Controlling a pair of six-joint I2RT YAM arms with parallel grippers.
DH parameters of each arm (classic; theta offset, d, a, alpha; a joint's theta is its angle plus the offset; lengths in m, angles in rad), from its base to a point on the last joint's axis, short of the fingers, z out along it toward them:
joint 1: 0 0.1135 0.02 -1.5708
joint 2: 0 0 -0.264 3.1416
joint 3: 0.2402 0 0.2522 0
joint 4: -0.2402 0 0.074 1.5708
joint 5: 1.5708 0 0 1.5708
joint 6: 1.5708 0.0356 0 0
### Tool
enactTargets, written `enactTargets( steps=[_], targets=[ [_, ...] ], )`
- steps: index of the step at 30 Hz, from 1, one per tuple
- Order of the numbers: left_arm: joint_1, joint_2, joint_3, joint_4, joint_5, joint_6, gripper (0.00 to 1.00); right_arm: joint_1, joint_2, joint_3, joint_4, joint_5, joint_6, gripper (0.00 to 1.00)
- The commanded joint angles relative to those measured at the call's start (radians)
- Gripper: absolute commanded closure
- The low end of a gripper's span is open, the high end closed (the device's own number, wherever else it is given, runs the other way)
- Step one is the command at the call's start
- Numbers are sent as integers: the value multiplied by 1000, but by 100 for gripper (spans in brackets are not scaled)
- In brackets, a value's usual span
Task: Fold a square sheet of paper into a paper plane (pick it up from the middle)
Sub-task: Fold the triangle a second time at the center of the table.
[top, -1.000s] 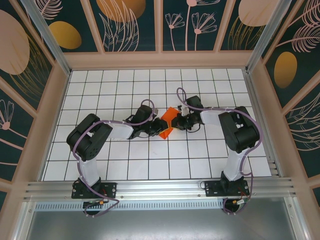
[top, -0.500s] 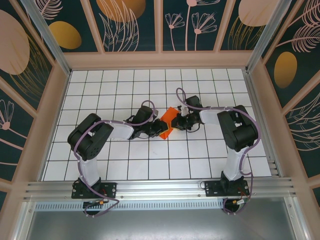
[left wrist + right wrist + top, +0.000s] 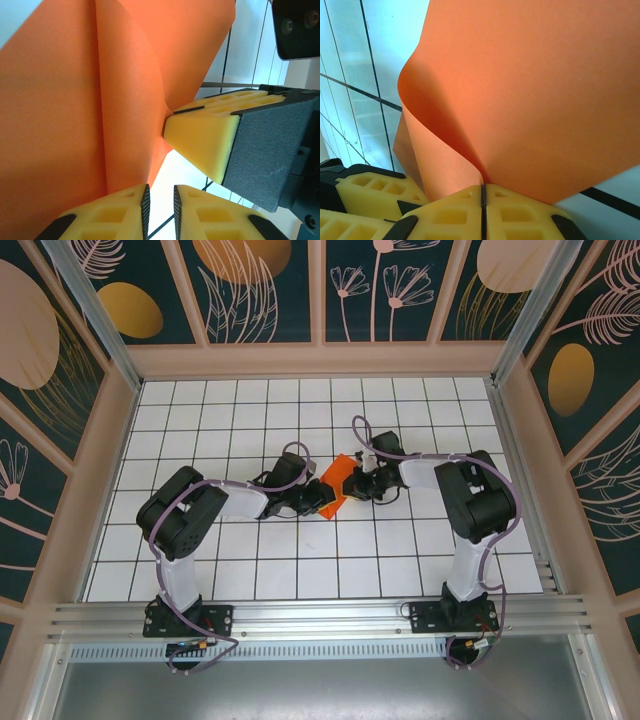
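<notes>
The right gripper (image 3: pixel 482 192) is clamped tight on a curled edge of the square sheet of paper (image 3: pixel 336 481), which sits mid-table (image 3: pixel 250 580) between both arms. The left gripper (image 3: pixel 160 196) is just left of the sheet, its jaws a slit apart with nothing between them.

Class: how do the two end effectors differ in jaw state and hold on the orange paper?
The right end effector is pressed shut; the left end effector stands slightly open. The right pinches the square sheet of paper; the left's gap holds none. Both have yellow pads.
</notes>
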Motion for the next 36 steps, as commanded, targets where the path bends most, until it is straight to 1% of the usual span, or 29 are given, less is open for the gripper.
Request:
enactTargets(
  steps=[1,17,36],
  targets=[
    [-6,17,6,-18,-5,23,76,6,-4,21,-34,44,-25,89],
    [-9,17,-2,0,3,17,76,4,-56,-6,-46,70,-25,89],
    [-17,31,12,-1,9,19,76,3,-55,-23,-47,88,-25,90]
  ],
)
